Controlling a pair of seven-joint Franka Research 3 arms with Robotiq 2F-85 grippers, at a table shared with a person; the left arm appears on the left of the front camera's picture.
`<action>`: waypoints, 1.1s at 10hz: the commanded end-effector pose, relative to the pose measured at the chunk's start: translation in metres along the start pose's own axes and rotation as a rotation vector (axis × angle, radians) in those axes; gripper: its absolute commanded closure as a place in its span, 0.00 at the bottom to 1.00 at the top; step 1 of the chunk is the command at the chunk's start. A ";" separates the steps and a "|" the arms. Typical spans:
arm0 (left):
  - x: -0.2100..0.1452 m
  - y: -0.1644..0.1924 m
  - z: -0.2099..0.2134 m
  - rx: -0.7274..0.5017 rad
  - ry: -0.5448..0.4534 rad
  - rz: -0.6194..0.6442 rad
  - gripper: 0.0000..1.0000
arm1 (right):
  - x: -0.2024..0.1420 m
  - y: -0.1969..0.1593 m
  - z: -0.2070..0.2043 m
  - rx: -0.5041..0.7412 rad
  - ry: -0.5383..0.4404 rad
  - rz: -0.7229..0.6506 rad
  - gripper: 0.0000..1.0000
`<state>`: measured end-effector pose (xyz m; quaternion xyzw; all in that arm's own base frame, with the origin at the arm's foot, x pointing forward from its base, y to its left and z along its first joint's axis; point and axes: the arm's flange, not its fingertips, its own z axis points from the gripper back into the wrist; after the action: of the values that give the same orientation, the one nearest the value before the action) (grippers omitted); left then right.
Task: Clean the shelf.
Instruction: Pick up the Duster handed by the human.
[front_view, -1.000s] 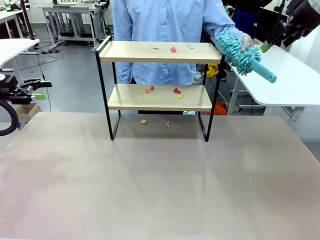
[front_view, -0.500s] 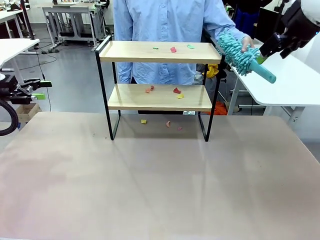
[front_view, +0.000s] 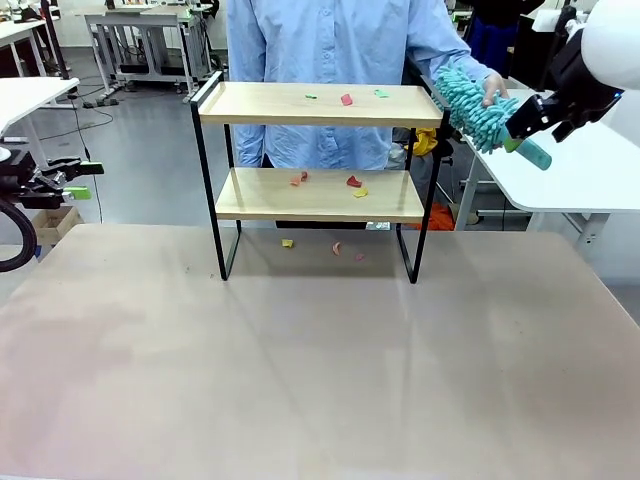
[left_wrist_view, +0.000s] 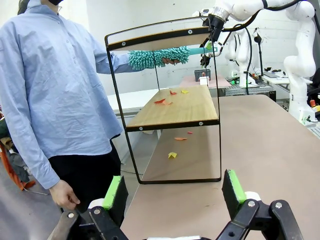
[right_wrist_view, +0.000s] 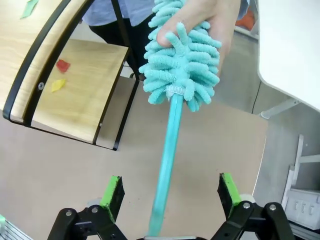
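The shelf (front_view: 318, 105) stands at the far middle of the table, a two-tier rack of light boards in a black frame (left_wrist_view: 170, 107) (right_wrist_view: 65, 75). Coloured paper scraps (front_view: 346, 99) lie on both boards and on the table beneath. Behind it a person's hand (front_view: 493, 85) holds a teal fluffy duster (front_view: 478, 108) (right_wrist_view: 182, 65) by its head, handle (right_wrist_view: 167, 150) pointing away from the shelf. My right gripper (front_view: 520, 135) (right_wrist_view: 170, 195) is open, its fingers astride that handle. My left gripper (front_view: 75, 180) (left_wrist_view: 174, 192) hangs open off the table's left edge, holding nothing.
The brown table (front_view: 320, 370) stretches bare in front of the shelf. A white side table (front_view: 590, 160) sits under my right arm, another white table (front_view: 25, 95) at far left. The person in a blue shirt (front_view: 330, 40) stands right behind the shelf.
My right gripper has come down and leftward from the upper right corner and now straddles the duster's handle. The person's hand and duster have stayed nearly still; the left arm is unmoved.
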<state>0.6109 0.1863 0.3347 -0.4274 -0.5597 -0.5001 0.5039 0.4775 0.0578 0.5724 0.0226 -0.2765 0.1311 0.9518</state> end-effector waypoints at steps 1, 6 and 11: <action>0.004 0.000 -0.001 -0.001 0.000 -0.004 0.00 | -0.001 0.005 -0.003 -0.016 -0.023 -0.045 0.00; 0.004 0.000 -0.001 -0.001 0.000 -0.004 0.00 | -0.003 0.004 -0.003 -0.013 -0.010 -0.059 1.00; 0.004 0.000 -0.001 -0.001 0.000 -0.004 0.00 | -0.003 0.002 -0.002 -0.029 0.004 -0.091 1.00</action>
<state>0.6109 0.1863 0.3347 -0.4274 -0.5597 -0.5001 0.5039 0.4778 0.0561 0.5699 0.0301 -0.2765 0.1023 0.9551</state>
